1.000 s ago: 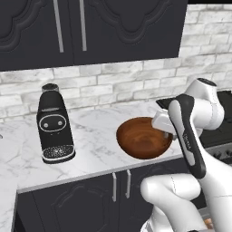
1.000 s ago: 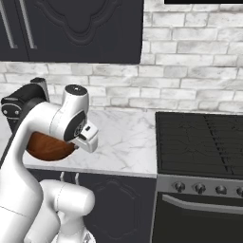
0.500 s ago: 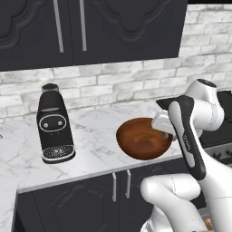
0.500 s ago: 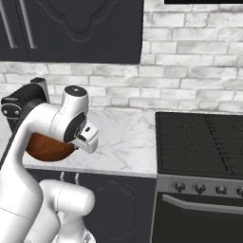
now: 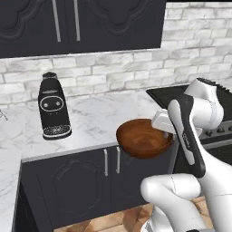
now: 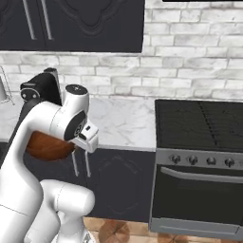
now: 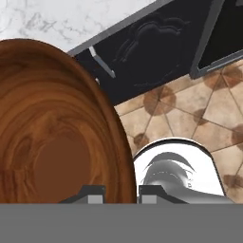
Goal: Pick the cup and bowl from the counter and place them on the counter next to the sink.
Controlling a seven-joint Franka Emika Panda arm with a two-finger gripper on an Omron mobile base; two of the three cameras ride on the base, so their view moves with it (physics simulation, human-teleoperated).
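Observation:
The bowl [image 5: 144, 138], round, shallow and dark reddish-brown, hangs in the air just in front of the counter [image 5: 99, 118] edge, over the dark cabinet fronts. My gripper [image 5: 164, 128] is shut on its right rim. In the hand view the bowl [image 7: 52, 133] covers the left half, and the rim runs between the two fingertips of the gripper [image 7: 121, 192]. From the right base view the bowl [image 6: 47, 144] shows behind my forearm, left of the gripper [image 6: 76, 144]. The cup and the sink are out of view.
A black coffee machine [image 5: 53, 108] stands on the counter at the left, also seen as the coffee machine [image 6: 45, 85] behind the arm. A black stovetop [image 6: 204, 123] with an oven below is to the right. Tiled floor [image 7: 190, 99] lies beneath the hand.

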